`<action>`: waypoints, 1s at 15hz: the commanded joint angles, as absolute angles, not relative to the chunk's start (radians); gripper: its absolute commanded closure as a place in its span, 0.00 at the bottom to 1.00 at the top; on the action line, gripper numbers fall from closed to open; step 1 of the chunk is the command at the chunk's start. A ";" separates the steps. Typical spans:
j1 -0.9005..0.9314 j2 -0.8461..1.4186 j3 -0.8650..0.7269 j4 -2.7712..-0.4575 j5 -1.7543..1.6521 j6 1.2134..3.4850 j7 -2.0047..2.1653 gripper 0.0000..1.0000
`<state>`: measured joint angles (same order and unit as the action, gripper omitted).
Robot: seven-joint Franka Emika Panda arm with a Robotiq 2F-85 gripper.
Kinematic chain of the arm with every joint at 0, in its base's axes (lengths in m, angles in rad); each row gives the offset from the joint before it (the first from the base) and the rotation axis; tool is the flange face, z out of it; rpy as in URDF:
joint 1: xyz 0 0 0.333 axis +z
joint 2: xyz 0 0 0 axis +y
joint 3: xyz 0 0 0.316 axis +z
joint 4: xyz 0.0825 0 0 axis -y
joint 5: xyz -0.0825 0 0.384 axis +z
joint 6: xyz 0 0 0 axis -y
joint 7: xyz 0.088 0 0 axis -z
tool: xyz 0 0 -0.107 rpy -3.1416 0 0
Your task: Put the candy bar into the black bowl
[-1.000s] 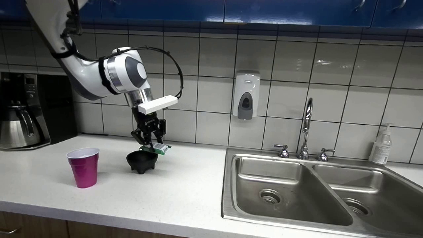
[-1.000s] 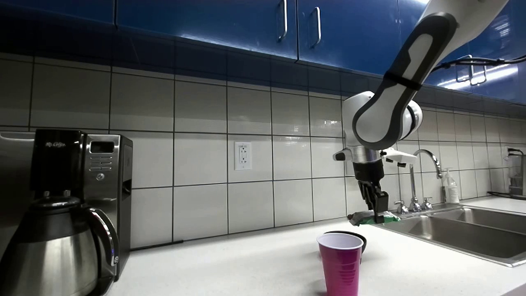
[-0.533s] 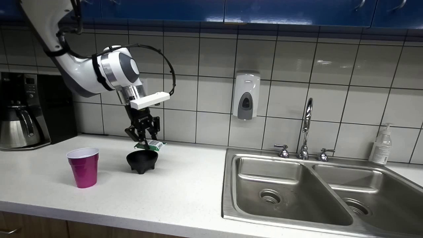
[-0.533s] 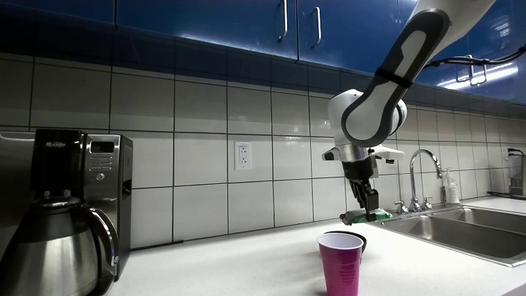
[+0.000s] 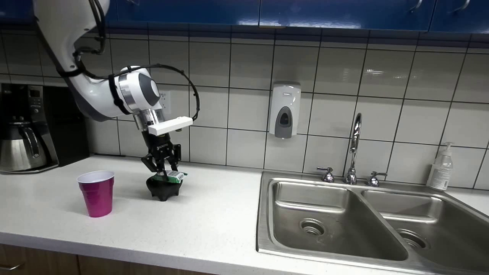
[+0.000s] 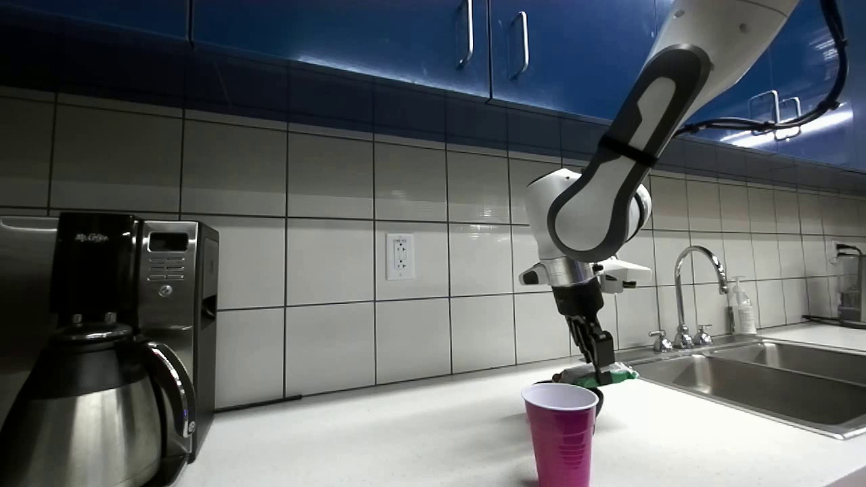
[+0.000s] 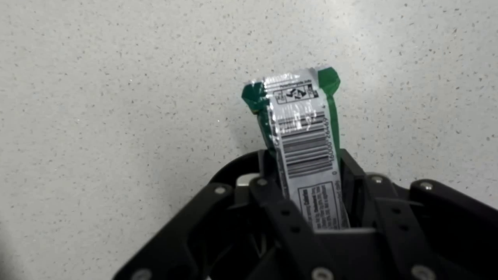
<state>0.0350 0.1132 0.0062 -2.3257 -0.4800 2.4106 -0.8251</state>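
Note:
The candy bar [image 5: 175, 176], green with a white back and a barcode, is held in my gripper [image 5: 170, 173]. In the wrist view the bar [image 7: 305, 140] lies between the two fingers [image 7: 307, 167], which press its long sides. The black bowl [image 5: 163, 191] stands on the counter directly under the gripper. In an exterior view the bar is at rim height, with one end sticking out past the rim. The bar also shows in an exterior view [image 6: 621, 373], where the bowl [image 6: 599, 400] is mostly hidden behind the cup. In the wrist view the bowl's rim [image 7: 233, 165] shows partly behind the fingers.
A magenta cup [image 5: 98, 194] stands on the counter near the bowl; it also shows in an exterior view [image 6: 561, 433]. A coffee maker [image 5: 42, 126] is against the wall. A steel sink [image 5: 263, 214] with a faucet [image 5: 355, 145] is set into the counter.
The gripper, holding the bar, has moved toward the coffee maker side, over the bowl, and then come down to the bowl's rim. The bowl and cup have not moved.

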 commanded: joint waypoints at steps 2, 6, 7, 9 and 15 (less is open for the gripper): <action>0.037 0.171 0.020 -2.262 -0.473 2.375 -0.801 0.83; 0.037 0.177 0.023 -2.246 -0.469 2.374 -0.802 0.83; 0.037 0.177 0.023 -2.243 -0.471 2.374 -0.801 0.83; 0.039 0.178 0.025 -2.240 -0.475 2.372 -0.798 0.83; 0.040 0.177 0.026 -2.242 -0.477 2.374 -0.790 0.12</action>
<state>0.0394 0.1725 0.0153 -2.2659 -0.4762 2.4098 -0.8169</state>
